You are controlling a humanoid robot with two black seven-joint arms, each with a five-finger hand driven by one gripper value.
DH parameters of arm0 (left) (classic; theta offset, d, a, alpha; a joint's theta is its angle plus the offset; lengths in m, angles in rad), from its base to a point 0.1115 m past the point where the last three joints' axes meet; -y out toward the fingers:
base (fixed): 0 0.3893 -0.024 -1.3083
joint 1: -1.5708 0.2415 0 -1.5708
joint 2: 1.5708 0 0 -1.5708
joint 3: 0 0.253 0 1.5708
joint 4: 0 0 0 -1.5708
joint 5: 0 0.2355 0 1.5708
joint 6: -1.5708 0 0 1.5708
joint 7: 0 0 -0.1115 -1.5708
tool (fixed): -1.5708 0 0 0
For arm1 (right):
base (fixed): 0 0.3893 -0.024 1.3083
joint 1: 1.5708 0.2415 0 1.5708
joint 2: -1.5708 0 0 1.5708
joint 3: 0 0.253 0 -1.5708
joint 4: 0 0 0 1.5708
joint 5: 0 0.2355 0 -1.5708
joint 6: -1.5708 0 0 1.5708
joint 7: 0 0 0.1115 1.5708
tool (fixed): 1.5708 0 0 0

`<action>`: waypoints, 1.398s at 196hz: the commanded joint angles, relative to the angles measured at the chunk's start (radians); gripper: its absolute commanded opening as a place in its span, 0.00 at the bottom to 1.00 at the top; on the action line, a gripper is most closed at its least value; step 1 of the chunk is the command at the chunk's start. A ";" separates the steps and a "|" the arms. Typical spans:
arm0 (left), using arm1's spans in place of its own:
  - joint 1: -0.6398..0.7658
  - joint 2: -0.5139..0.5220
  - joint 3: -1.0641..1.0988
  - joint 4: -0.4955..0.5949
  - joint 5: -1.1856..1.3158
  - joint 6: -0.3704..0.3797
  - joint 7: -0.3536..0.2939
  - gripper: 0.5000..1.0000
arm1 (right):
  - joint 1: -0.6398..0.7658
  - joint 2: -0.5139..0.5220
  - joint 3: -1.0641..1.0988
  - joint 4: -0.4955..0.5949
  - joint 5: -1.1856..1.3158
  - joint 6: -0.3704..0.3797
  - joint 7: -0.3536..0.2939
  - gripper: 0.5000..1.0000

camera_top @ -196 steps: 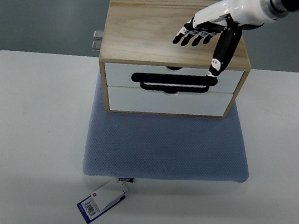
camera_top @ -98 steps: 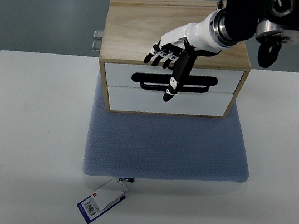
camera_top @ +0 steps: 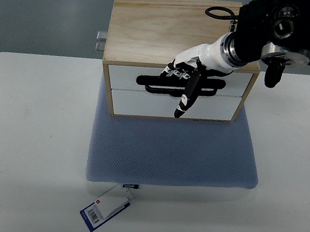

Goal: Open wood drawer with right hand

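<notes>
A wooden box (camera_top: pixel 156 29) with two white drawers stands on a blue mat (camera_top: pixel 172 153). The upper drawer (camera_top: pixel 123 76) has a long black handle (camera_top: pixel 212 89) and is closed. The lower drawer (camera_top: pixel 145 104) is closed too. My right hand (camera_top: pixel 181 85) reaches in from the upper right, across the front of the box. Its fingers (camera_top: pixel 173 73) lie spread over the left-middle part of the handle, and its thumb (camera_top: pixel 183 103) points down over the lower drawer front. It holds nothing that I can see. My left arm is out of view.
The mat lies on a white table (camera_top: pixel 24 131). A blue and white tag (camera_top: pixel 105 208) hangs off the mat's front edge. A small metal fitting (camera_top: pixel 100 41) sticks out at the box's back left. The right arm's dark wrist housing (camera_top: pixel 279 24) hovers over the box's back right corner.
My right hand has moved from the box top, left and down over the front edge, onto the upper drawer's handle. The drawers have not moved.
</notes>
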 commanded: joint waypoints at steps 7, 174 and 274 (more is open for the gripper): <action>0.000 0.000 0.001 -0.001 0.000 0.000 0.000 1.00 | -0.026 0.001 -0.002 -0.005 -0.057 0.001 0.000 0.86; 0.000 0.000 0.006 0.005 0.000 0.000 0.000 1.00 | -0.059 -0.107 0.013 0.087 -0.099 0.319 0.000 0.87; 0.000 0.000 0.009 0.004 -0.001 0.000 0.000 1.00 | 0.000 -0.285 0.047 0.263 -0.020 0.335 0.000 0.87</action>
